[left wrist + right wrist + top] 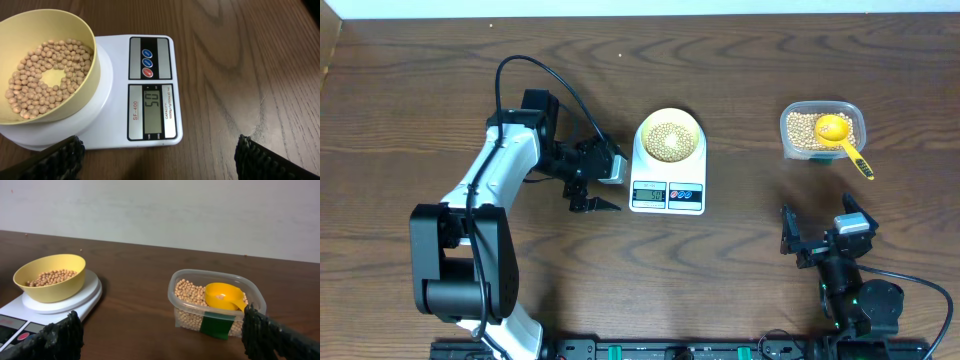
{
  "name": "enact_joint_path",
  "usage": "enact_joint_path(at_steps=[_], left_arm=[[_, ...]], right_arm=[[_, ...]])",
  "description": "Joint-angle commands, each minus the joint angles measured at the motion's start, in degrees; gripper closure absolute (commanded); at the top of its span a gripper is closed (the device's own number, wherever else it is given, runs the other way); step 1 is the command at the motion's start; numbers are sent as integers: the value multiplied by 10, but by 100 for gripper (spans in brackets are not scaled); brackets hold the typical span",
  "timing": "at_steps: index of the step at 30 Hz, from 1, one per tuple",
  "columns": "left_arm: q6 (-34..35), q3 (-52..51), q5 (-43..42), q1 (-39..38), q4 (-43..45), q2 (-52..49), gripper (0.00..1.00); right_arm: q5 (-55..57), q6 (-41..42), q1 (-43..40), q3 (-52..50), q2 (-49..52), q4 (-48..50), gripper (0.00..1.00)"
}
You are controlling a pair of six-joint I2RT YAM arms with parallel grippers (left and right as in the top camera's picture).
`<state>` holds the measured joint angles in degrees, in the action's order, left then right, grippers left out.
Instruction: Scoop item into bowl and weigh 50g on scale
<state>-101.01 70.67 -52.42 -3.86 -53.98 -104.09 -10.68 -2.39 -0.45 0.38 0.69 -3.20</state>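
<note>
- We judge the task as good as done. The bowl (671, 139) sits on the scale (668, 173) with beans (670, 143) in it. The display (151, 102) appears to read 50, though its digits are turned sideways to us.
- In our view, all that may be left is to draw the arms clear. No more scooping seems called for.
- The scoop (837, 129) lies in the tub (785, 128), well to the right of the scale, on top of the spare beans.
- The left gripper (603, 186) hangs just left of the scale, jaws wide and holding nothing.
- The right gripper (820, 228) is to the right of the scale and nearer the robot's base, jaws also wide and empty.
- The left wrist view gives us the reading. From overhead the display is small but can still be read.
- Only the right wrist view shows things from the side. There we see the beans lying low in the bowl, and the tub's beans through its clear wall, beside a green label (217, 325).
- Only overhead do we see both arms and the whole layout at once.
</note>
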Motion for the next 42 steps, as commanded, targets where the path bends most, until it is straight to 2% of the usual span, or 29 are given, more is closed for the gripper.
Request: enact_joint_path(at_steps=[1, 39, 42], left_arm=[[-10, -3, -9, 2, -3, 4, 2], [-10, -3, -9, 2, 1, 4, 2], [-10, -3, 13, 2, 3, 4, 2]], right_arm=[[5, -9, 4, -1, -4, -3, 1], [5, -9, 4, -1, -4, -3, 1], [5, -9, 4, -1, -4, -3, 1]])
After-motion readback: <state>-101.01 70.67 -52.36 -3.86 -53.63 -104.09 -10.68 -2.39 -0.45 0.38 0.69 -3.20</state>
